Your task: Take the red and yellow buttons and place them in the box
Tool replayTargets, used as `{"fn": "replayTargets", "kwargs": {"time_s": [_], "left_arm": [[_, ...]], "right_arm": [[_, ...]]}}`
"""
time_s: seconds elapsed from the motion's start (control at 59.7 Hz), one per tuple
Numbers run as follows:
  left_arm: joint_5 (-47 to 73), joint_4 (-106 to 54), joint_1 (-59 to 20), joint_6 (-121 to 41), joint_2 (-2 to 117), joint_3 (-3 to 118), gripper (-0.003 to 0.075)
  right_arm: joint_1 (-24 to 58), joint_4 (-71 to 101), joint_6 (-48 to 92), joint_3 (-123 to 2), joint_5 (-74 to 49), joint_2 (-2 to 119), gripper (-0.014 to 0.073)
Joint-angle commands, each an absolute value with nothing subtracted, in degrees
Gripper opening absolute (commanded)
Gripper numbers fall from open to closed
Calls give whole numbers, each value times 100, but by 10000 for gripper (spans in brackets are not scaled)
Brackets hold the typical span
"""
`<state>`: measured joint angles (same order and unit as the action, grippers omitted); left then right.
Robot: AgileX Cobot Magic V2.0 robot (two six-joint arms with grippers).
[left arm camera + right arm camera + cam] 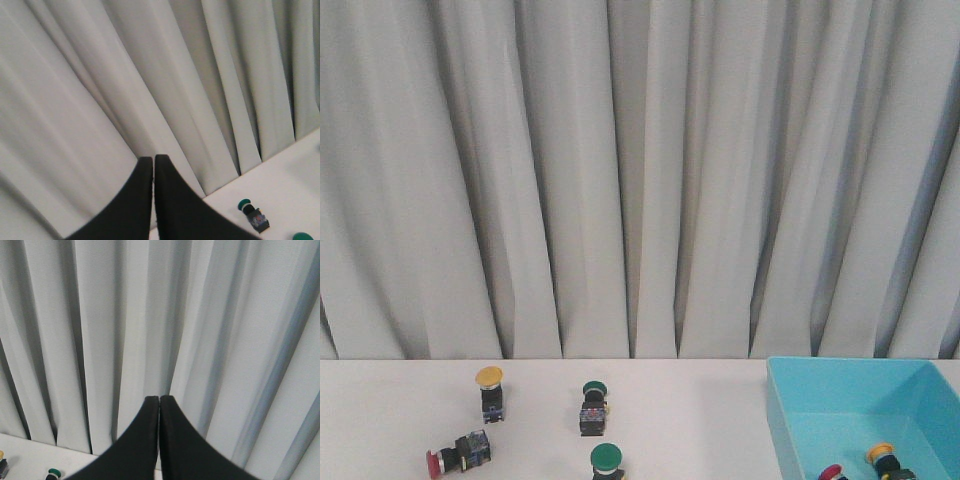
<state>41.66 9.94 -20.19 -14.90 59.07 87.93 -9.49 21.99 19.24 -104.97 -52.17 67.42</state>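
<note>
On the white table, a yellow button point(489, 378) stands upright at the left, and a red button point(454, 456) lies on its side in front of it. The turquoise box point(790, 415) sits at the right and holds another yellow button point(882, 455) and a red button point(832, 472) at the frame's lower edge. Neither gripper shows in the front view. My left gripper point(153, 159) is shut and empty, raised in front of the curtain. My right gripper point(159, 398) is likewise shut, empty and facing the curtain.
Two green-capped switches point(594, 396) point(607, 460) stand mid-table between the buttons and the box; they also show in the left wrist view, green switch point(248, 208) and another green cap point(302, 235). A grey curtain point(640, 170) hangs behind the table.
</note>
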Motion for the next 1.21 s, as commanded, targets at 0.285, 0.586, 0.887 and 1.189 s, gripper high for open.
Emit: {"fn": "replayTargets", "kwargs": {"time_s": [0.285, 0.586, 0.887, 1.189], "left_arm": [[-336, 937, -1175, -601, 2130, 2909, -6], [-941, 789, -299, 866, 237, -118, -6], [-565, 850, -16, 807, -158, -219, -6], [-549, 843, -11, 781, -153, -214, -6]], "right_arm": [[-955, 2278, 1960, -10627, -4798, 6664, -9], [-955, 2278, 1960, -10627, -4798, 6664, -9], [-955, 2278, 1960, -10627, -4847, 6664, -9], [-955, 2278, 1960, -10627, -4841, 6664, -9]]}}
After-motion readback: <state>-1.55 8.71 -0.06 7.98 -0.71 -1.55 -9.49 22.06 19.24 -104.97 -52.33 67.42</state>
